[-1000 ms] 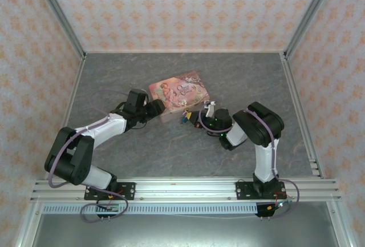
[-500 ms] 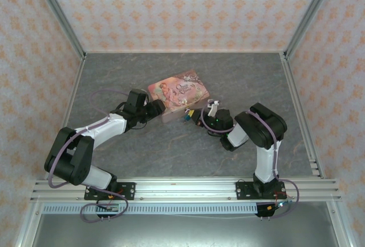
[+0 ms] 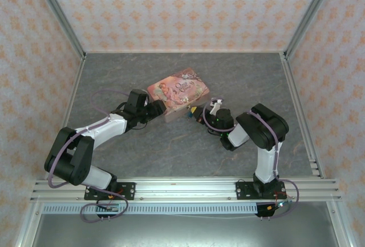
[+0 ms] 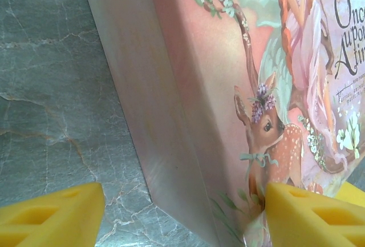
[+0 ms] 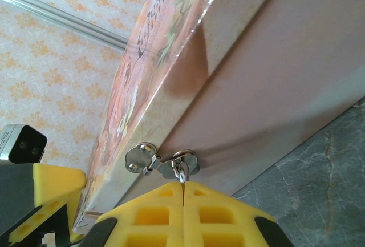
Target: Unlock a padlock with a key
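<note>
The grey marbled table (image 3: 245, 81) is seen from above, with the pink picture-covered box (image 3: 178, 91) lying near its middle. The box is flanked by both arms. At its left near corner the left gripper (image 4: 178, 204) is set, its yellow fingers (image 4: 51, 213) held wide apart. The corner of the box is taken in between them, and a strip of bare table is left between the left finger and the box's side wall. At the box's near front face the right gripper (image 5: 182, 204) is placed, its fingers pressed together along a thin seam. On that face a small silver hasp (image 5: 149, 159) is fixed. A thin metal loop (image 5: 182, 171) is hung in the hasp and runs down behind the closed fingertips. The padlock (image 3: 191, 110) is made out from above only as a tiny teal speck at the box's front edge, just at the right fingertips.
</note>
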Controlling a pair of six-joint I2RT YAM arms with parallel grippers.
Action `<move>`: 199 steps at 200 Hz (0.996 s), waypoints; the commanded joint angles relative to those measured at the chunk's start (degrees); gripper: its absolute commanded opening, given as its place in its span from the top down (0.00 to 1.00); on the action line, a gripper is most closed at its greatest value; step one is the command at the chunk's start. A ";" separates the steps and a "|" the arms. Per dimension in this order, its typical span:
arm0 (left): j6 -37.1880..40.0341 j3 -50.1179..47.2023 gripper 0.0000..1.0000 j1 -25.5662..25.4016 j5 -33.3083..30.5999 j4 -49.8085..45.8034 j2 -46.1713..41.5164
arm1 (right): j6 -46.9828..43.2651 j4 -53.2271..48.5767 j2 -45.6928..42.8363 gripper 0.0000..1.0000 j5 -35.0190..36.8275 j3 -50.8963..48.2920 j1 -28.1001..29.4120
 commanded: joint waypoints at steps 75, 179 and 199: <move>-0.38 -1.76 0.27 -0.02 -1.39 -4.00 0.86 | 0.78 4.26 2.99 1.00 2.59 2.00 0.58; 0.08 -1.83 0.27 -0.01 -1.90 -4.37 0.94 | -1.84 4.26 4.04 0.99 -1.79 3.01 3.05; 0.06 -1.84 0.27 0.00 -1.91 -4.32 0.96 | -1.73 4.24 4.67 0.95 -2.88 3.59 3.08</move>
